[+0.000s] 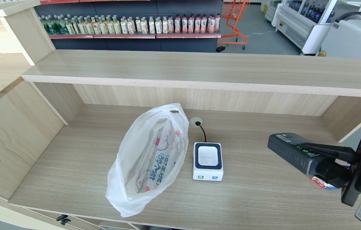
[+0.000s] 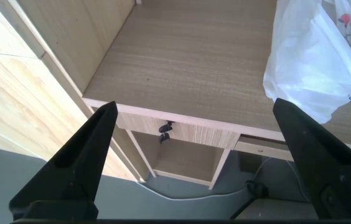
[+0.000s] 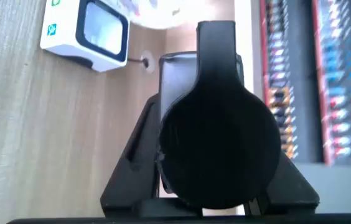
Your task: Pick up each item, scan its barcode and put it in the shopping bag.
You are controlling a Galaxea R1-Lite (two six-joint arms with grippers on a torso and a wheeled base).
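Note:
A dark grey box (image 1: 290,150) hangs above the right end of the counter, with my right gripper (image 1: 311,156) shut on it. The right wrist view has the same box (image 3: 178,74) between the black fingers (image 3: 216,50). To its left sits the white barcode scanner (image 1: 207,161) with a dark-framed window, also visible as the scanner (image 3: 88,34). The white shopping bag (image 1: 150,156) lies open left of the scanner with print on it. My left gripper (image 2: 194,155) stands open over the counter's front edge, near the bag (image 2: 315,59).
A red and blue packet (image 1: 322,182) lies on the counter under the right arm. A raised ledge (image 1: 199,68) runs behind the counter, side walls close both ends. The scanner's cable runs to a grommet (image 1: 196,121). A drawer handle (image 2: 164,129) shows below the front edge.

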